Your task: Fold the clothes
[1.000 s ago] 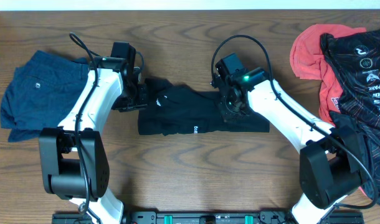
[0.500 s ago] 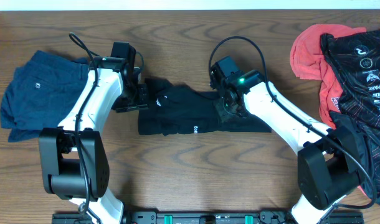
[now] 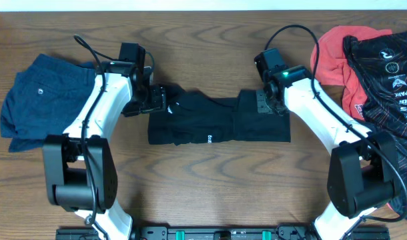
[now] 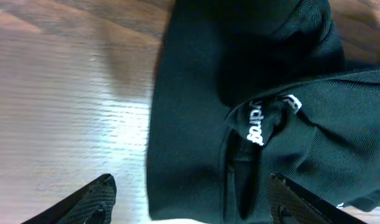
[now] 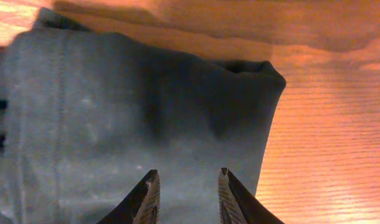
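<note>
White lettering on the black trousers (image 3: 210,123) reads partly "ydrog" in the left wrist view; the rest is lost in a crease. The trousers lie folded into a flat, wrinkled band at the centre of the table (image 3: 210,193). The left gripper (image 3: 157,100) hangs over their 9 o'clock end, fingers spread wide, holding nothing. The right gripper (image 3: 267,103) sits over the 3 o'clock end, fingers narrowly parted, gripping nothing. Navy shorts (image 3: 43,100) lie at 9 o'clock and a printed jersey (image 3: 383,73) at 3 o'clock.
</note>
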You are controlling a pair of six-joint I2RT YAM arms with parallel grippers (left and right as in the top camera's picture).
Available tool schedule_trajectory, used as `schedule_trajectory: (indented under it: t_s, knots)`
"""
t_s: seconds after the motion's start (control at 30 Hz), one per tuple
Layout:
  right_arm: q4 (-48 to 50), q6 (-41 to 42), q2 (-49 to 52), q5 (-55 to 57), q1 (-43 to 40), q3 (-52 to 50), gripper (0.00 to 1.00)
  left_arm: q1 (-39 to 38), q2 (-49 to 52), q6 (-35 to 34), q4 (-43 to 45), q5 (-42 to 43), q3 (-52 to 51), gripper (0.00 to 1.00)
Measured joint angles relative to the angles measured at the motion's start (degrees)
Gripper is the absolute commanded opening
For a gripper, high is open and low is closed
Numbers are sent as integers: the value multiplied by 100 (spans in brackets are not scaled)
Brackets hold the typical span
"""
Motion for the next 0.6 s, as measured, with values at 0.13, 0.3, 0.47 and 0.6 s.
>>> schedule_trajectory:
  t_s: [0.13,0.3,0.47,0.6]
  knots:
    - [269,22,20,-20,-7,-319,30,0,258,44,170,192,0,79]
    - [529,37,55,-35,-7,-763,31,0,573,87,372,302,-15,80]
    - [566,39,55,-37,-7,-890,31,0,813,129,376,577,-15,80]
    - [601,39,55,-37,-7,-890,30,11,988,173,289,911,2,73]
